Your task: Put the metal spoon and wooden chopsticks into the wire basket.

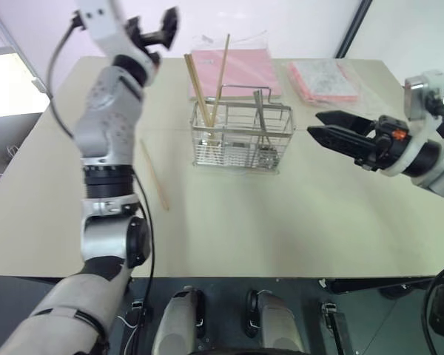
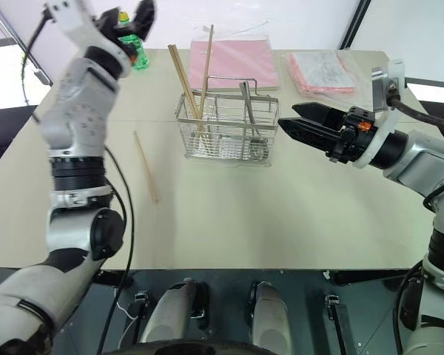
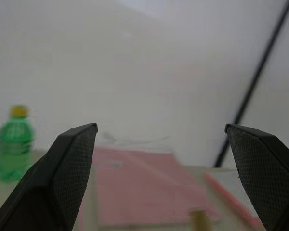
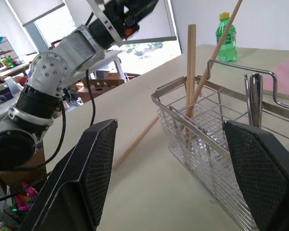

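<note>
Your left hand (image 1: pixel 157 31) hangs wide open and empty, upper left of the frame. Your right hand (image 1: pixel 320 126), open and empty, sits centre right beside the wire basket (image 1: pixel 240 138). Wooden chopsticks (image 1: pixel 207 89) and the metal spoon (image 1: pixel 260 126) stand inside it; one chopstick (image 1: pixel 153 176) lies on the tabletop (image 1: pixel 281 222), left of it.

The wire basket (image 1: pixel 242 138) is a silver mesh caddy with a loop handle, sitting upright mid-table. The metal spoon (image 1: pixel 261 126) stands in its right-hand section, handle up, and three wooden chopsticks (image 1: pixel 205 92) lean in the left end — two close together, one crossing them. One more pale stick (image 1: pixel 154 174) lies flat on the table, left of the basket and apart from it
</note>
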